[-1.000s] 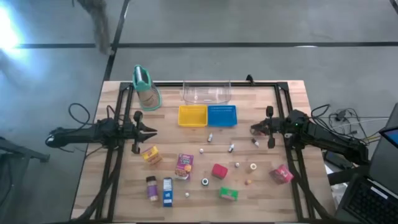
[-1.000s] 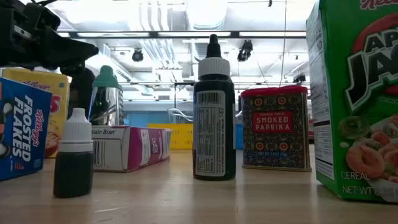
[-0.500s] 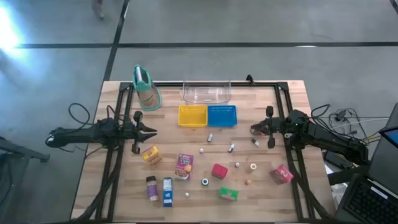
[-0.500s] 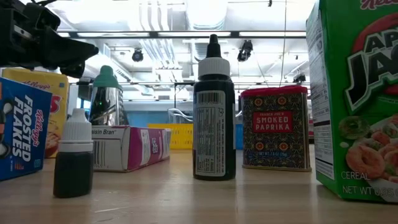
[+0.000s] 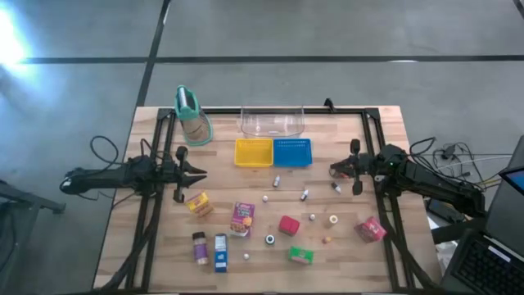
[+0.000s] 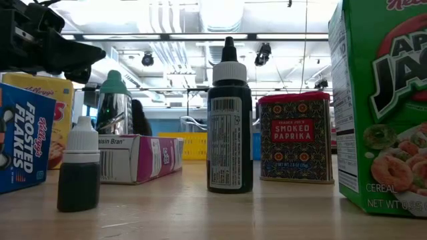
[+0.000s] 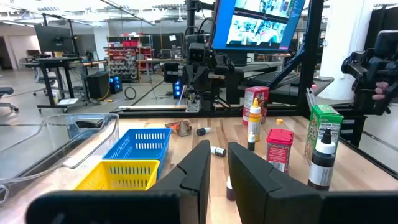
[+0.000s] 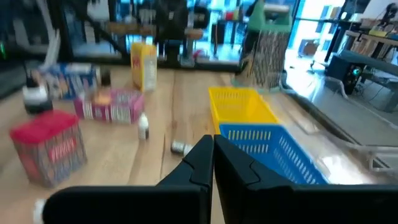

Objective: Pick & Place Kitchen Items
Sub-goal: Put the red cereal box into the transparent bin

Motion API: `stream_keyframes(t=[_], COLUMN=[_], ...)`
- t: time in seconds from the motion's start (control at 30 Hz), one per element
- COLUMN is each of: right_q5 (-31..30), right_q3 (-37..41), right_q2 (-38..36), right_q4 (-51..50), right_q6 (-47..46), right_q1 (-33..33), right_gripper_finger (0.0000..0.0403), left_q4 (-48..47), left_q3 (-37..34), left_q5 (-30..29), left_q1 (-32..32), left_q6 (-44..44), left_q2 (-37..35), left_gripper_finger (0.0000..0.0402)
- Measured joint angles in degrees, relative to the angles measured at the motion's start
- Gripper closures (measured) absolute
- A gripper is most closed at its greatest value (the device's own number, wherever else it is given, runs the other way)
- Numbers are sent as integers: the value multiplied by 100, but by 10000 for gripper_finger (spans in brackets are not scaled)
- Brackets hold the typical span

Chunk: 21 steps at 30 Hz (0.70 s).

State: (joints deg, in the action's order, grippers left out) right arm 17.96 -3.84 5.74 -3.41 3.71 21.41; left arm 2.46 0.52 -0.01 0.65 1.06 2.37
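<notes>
- landmark: the yellow tray (image 5: 253,152), which touches the blue tray (image 5: 292,152) at the worktop's (image 5: 344,254) far middle, with a clear bin (image 5: 272,123) just behind them.
- left tool (image 5: 199,172) hangs to the tray's left, a little nearer the front; its fingers (image 7: 198,168) stand a narrow slit apart with nothing between them, so it holds nothing.
- right tool (image 5: 334,171) hangs on the far side of the blue tray from the yellow one; its fingers (image 8: 200,158) are pressed together, clenched on nothing.
- the items all lie on the worktop in front of the trays, none in a tray: yellow carton (image 5: 199,204) front-left and nearest the left tool, pink carton (image 5: 242,218) in front, blue carton (image 5: 220,251) and a dark bottle (image 5: 199,247) further front-left, paprika tin (image 5: 288,224) front-right, green carton (image 5: 300,256) just in front of it, a red pouch (image 5: 370,229) far front-right, and small bottles and caps scattered between.
- a tan jug (image 5: 192,116) stands behind and left of the tray.
- step, as i judge it: the left arm waits at rest and the right arm is moving.
- next move calls for one tool to spread its fingers, come down over a near item such as the yellow carton, square up to its narrow sides and close before carrying it to a tray.
</notes>
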Motion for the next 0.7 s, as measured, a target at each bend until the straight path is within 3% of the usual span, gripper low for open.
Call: stream_keyframes(t=[0.17,0.37,0.57,0.7], right_q5=[7,10,11,127], right_q3=[0,0,-1,-528], right_q2=[1,2,31,177], right_q4=[1116,2489,4746,5556], right_q6=[-710,-876,-1303,-1140], right_q1=[-2,-4,-4,-4], right_gripper_finger=[394,394,394,394], left_q4=[2,0,1,1], left_q3=[1,2,1,1], left_q5=[0,0,0,0], left_q1=[1,2,1,1], left_q6=[0,0,0,0], left_q2=[-2,-2,-1,0], left_gripper_finger=[337,337,337,337])
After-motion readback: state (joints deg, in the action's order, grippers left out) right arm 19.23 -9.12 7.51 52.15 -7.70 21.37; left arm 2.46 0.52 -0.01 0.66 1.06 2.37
